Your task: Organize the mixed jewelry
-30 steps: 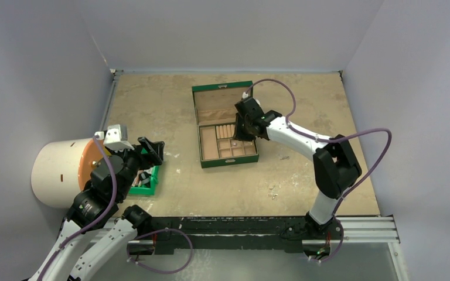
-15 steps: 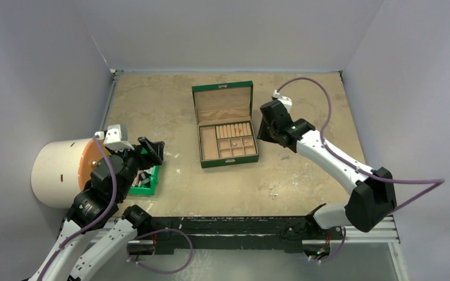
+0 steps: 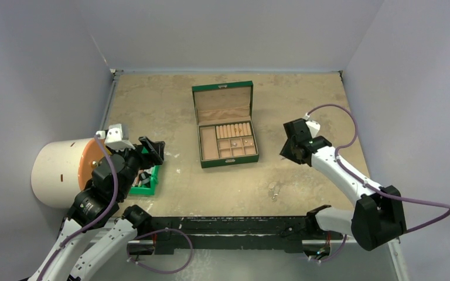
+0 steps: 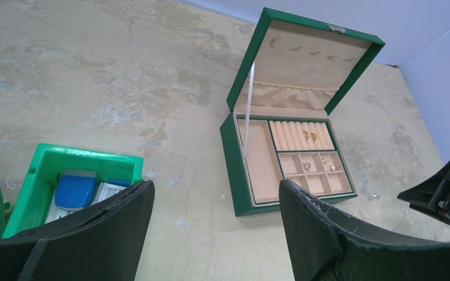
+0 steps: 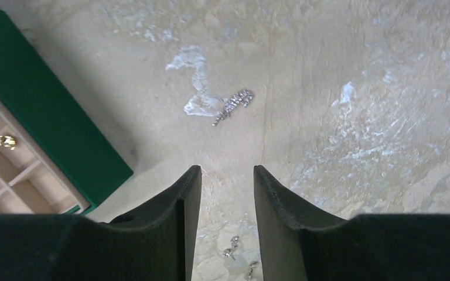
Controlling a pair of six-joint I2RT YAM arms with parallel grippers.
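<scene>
From above, the open green jewelry box [image 3: 225, 126] sits mid-table. The right gripper [image 3: 289, 149] hangs just right of it, and the left gripper [image 3: 154, 148] is over a green bin [image 3: 143, 192].

Left wrist: the jaws are spread wide and empty. Gold rings [image 4: 309, 136] sit on the box's cushion rolls [image 4: 290, 134], with small pieces [image 4: 308, 167] in the compartments.

Right wrist: the fingers are slightly parted and hold nothing. A short silver chain [image 5: 233, 105] lies on the table [image 5: 357, 88] beyond them, near the box.

Jaws parted over table [image 5: 357, 88]; silver chain [image 5: 232, 106] ahead, apart; green box [image 5: 47, 117] left.
</scene>
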